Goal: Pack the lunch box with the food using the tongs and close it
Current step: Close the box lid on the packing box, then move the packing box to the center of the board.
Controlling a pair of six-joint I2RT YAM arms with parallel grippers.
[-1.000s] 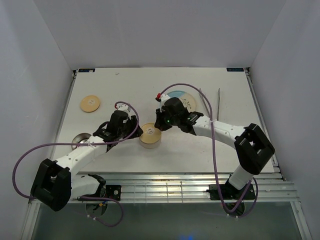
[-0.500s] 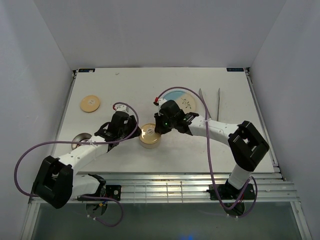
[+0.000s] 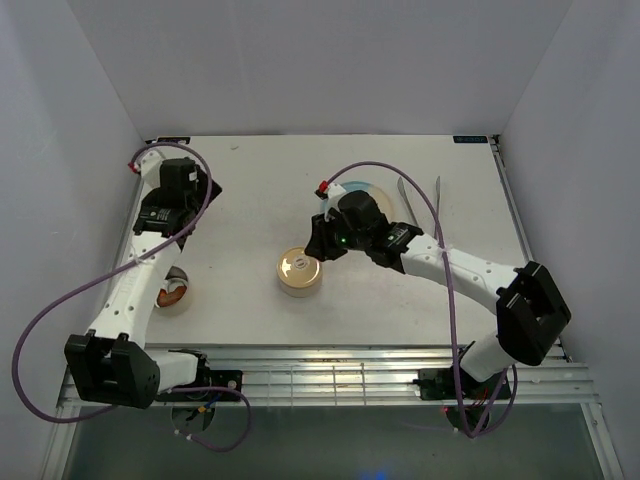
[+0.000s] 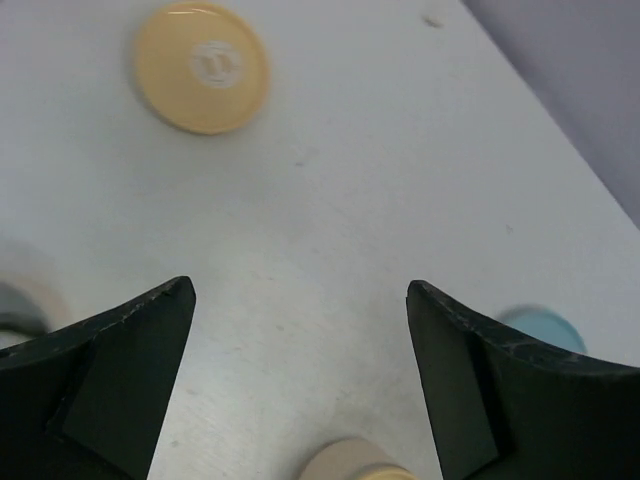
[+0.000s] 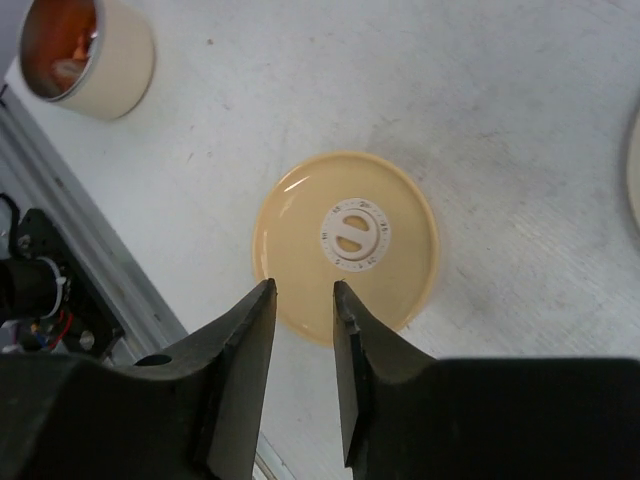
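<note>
Top view: the left arm is stretched way out to the back-left. The left pincer (image 3: 183, 180) is up over that corner, and the arm hides whatever's under it. The open tin (image 3: 186, 285) sits back toward that arm's base, well apart from the pincer. The right arm bends in to the middle, with the right pincer (image 3: 318, 243) just beside the closed tin (image 3: 299, 272). The plate (image 3: 372, 187) and tongs (image 3: 437, 195) are off behind it.

Left wrist: the jaws are gaping wide with nothing in them. The loose lid (image 4: 200, 65) lies flat on the table (image 4: 340, 200), ahead and left of the pincer, well apart.

Right wrist: the jaws are only a crack apart, holding nothing, hovering over the near edge of the closed tin's lid. Food (image 5: 60, 45) shows in the open tin, up and left.

My guess is the loose lid is thin, stiff, light plastic lying flush, so it's fiddly. I'd pinch across its rim with wide jaws. The steel tins look slick and light, and a nudge probably slides them.
</note>
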